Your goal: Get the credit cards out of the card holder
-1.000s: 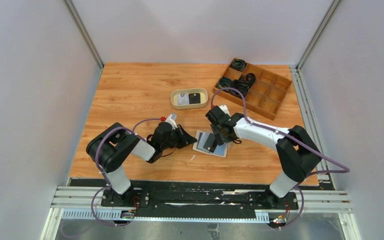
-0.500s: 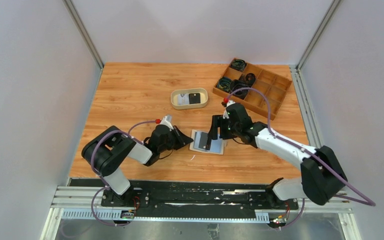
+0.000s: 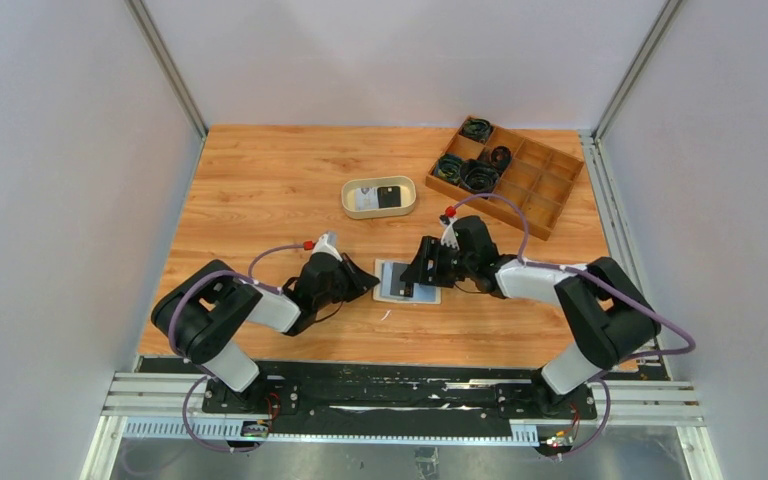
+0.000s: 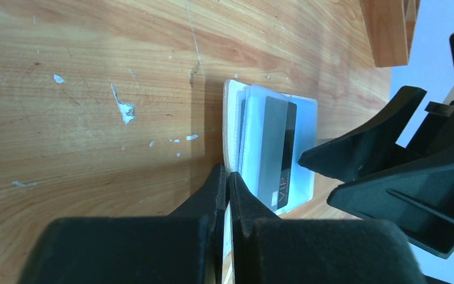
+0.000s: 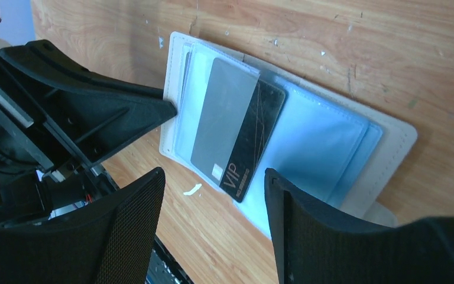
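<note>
The card holder (image 3: pixel 407 281) lies open on the table, beige outside (image 5: pixel 397 137) and pale blue inside. A black credit card marked VIP (image 5: pixel 239 139) sticks part way out of a clear pocket, also visible in the left wrist view (image 4: pixel 279 155). My left gripper (image 4: pixel 227 175) is shut on the holder's left edge (image 4: pixel 232 115), a pale strip showing between its fingers. My right gripper (image 5: pixel 213 177) is open just over the holder, its fingers either side of the card's free end without touching it. From above, the two grippers (image 3: pixel 370 282) (image 3: pixel 423 271) face each other across the holder.
An oval beige tray (image 3: pixel 379 184) behind the holder has a white card (image 3: pixel 364 201) and a black card (image 3: pixel 392 197) in it. A wooden compartment box (image 3: pixel 530 185) with black cable coils stands at the back right. The near table edge runs beneath both arms.
My right arm has swung in low over the holder, its jaws narrowing slightly. The holder has shifted a little left with the left gripper, which stays shut.
</note>
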Controlling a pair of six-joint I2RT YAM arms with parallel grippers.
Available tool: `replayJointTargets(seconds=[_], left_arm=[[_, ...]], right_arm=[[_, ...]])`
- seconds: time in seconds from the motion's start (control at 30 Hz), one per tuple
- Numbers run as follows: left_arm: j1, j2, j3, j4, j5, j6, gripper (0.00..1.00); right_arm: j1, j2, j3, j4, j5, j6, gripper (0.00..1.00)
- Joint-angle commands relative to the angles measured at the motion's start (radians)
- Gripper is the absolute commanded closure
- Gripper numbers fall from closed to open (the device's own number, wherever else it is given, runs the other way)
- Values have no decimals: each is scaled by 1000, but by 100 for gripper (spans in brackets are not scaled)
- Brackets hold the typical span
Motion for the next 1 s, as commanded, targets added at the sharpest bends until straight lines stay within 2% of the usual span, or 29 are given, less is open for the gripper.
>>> replayJointTargets(seconds=[0.0, 0.27, 0.47, 0.57, 0.7, 0.8, 0.9, 0.97], left_arm=[[-21, 20, -16, -30, -72, 15, 100], [-32, 25, -30, -28, -105, -6, 100], [-34, 29, -33, -27, -114, -19, 100], [-34, 37, -31, -25, -111, -22, 100], [-34, 39, -30, -25, -110, -24, 100], [-35, 41, -31, -25, -110, -25, 100], [-35, 41, -31, -25, -110, -27, 100], [-35, 41, -31, -25, -110, -26, 100]], right_arm=[[-13, 72, -25, 138, -46, 58, 34], [-13, 171, -84, 289, -14, 163, 35], [-13, 253, -131, 510, -77, 249, 40], [-13, 287, -139, 616, -127, 288, 48], [-12, 308, -137, 681, -159, 309, 73], [-12, 305, -135, 687, -166, 309, 87], [-13, 306, -137, 699, -170, 310, 97], [-13, 307, -140, 707, -174, 313, 100]])
